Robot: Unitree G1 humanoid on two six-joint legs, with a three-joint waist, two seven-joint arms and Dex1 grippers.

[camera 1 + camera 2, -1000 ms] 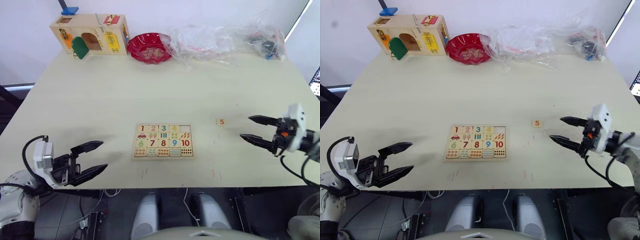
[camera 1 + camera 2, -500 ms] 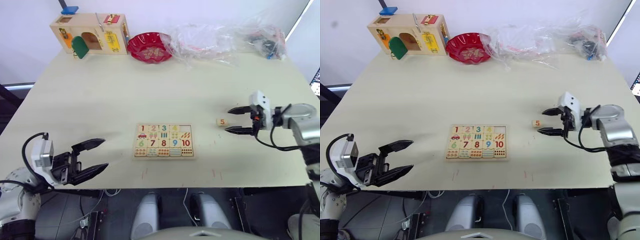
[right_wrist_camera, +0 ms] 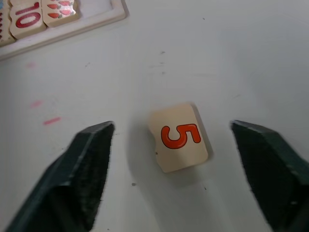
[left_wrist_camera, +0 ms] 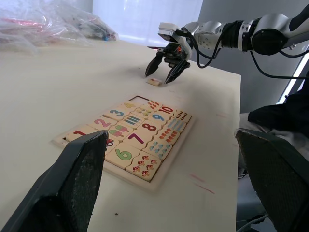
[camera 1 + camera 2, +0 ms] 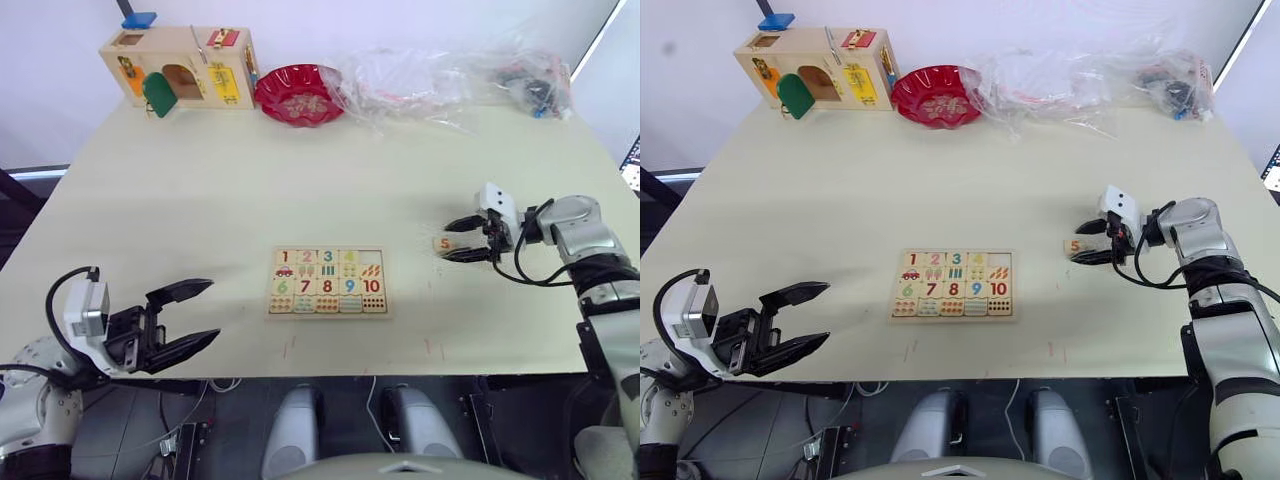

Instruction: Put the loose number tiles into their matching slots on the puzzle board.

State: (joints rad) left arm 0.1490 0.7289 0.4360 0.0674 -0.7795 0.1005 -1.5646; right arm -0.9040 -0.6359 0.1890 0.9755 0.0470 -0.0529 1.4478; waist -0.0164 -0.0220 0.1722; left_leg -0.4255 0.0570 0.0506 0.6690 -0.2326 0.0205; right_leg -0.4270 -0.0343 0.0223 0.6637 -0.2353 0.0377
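Head and wrist views of the pale bench [image 5: 200, 200]. We see the puzzle board [image 5: 327, 281] lying flat near the bench's front edge, its rows carrying tiles 1 to 4 and 6 to 10; the slot at the top right corner, above the 10, is bare. The loose tile printed with a red 5 [image 5: 443, 243] lies face up on the bench at about 3 o'clock from the board, apart from it.

Our right hand [image 5: 452, 239] is lowered at this tile with its two black fingers spread, one on either side; in the right wrist view the 5 tile [image 3: 179, 137] sits between the fingers [image 3: 87, 169] without touching either. The hand is released and grasps nothing.

Our left hand [image 5: 190, 315] hovers at the front edge, at about 8 o'clock from the board, fingers parted and empty.

Along the far edge we see a wooden latch box with coloured doors [image 5: 180, 68] at 11 o'clock, a red bowl [image 5: 298, 95] just beside it, and crumpled clear plastic bags [image 5: 450, 80] toward 1 o'clock.
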